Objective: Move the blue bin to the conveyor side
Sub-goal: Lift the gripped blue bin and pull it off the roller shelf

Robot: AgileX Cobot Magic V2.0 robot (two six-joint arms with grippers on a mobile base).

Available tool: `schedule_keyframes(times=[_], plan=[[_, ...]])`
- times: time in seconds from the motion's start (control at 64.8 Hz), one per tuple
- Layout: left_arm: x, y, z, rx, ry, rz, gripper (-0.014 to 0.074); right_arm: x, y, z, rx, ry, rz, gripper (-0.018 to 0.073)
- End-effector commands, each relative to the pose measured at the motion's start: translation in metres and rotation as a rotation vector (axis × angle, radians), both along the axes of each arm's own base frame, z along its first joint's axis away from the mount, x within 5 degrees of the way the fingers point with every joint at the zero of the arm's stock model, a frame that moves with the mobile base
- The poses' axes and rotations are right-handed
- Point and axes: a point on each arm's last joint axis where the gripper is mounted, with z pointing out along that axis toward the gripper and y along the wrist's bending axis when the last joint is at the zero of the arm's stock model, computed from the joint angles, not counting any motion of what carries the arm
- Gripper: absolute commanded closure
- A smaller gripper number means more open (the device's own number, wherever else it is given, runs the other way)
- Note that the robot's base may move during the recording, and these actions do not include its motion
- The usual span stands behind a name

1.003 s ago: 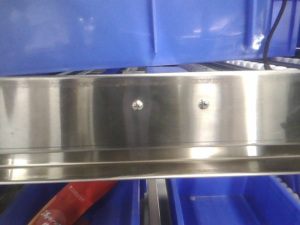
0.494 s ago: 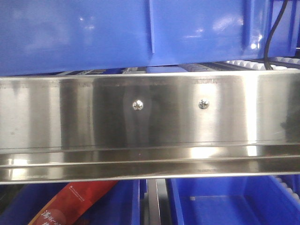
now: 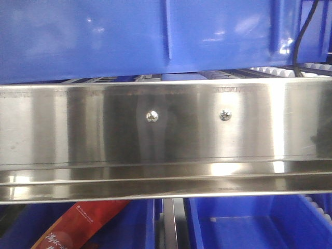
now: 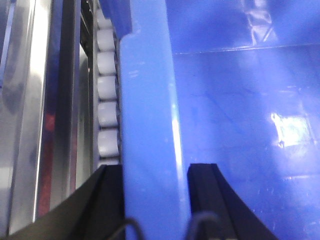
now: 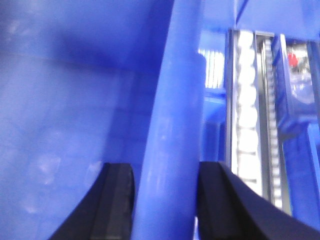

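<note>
Clamping the thick rim of the blue bin (image 4: 147, 90), the left gripper (image 4: 155, 172) has one black finger (image 4: 107, 200) outside the wall and one inside, both pressed against the plastic; the right gripper (image 5: 165, 172) grasps the opposite rim in the same way, so both pairs of fingers are clenched on the bin. Just past the left fingers, toward 11 o'clock, a line of white rollers (image 4: 106, 87) runs beside the rim; a second line of rollers (image 5: 246, 115) shows at 1 o'clock in the right wrist view.

In the front view the red packet (image 3: 78, 223) lies in a lower bin at 7 o'clock; the stainless rail (image 3: 78, 124) crosses the middle; the held bin fills 12 o'clock beyond it, and a black cable (image 3: 303, 36) hangs at 2 o'clock.

Over the last second little has changed; the bin's vertical rib has crept slightly toward 9 o'clock, while its lower edge sits at about the same height over the rail. That suggests the carry has barely begun. The conveyor belt shows in no view, so nearly all of the move appears to remain.
</note>
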Motion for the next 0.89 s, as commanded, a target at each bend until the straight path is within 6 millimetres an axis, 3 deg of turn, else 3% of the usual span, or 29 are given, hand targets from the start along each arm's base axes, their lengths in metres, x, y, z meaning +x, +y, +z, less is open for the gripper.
schedule_keyframes(times=[0.0,0.216,0.463,0.71,0.88], plan=[[-0.016,-0.005,0.025,0.012,-0.101,0.000,0.0612,-0.015,-0.010,0.027,0.031,-0.099,0.003,0.0634],[-0.043,-0.016,0.053,0.002,-0.194,-0.017,0.0612,-0.037,-0.022,0.052,0.061,-0.166,0.000,0.0634],[-0.071,-0.045,0.079,-0.029,-0.281,-0.060,0.0612,-0.068,-0.040,0.081,0.089,-0.257,-0.009,0.0634],[-0.074,-0.081,0.081,-0.078,-0.281,-0.127,0.0612,-0.099,-0.058,0.104,0.104,-0.345,-0.025,0.0634],[-0.077,-0.104,0.081,-0.063,-0.273,-0.140,0.0612,-0.113,-0.068,0.095,0.073,-0.325,-0.034,0.0634]])
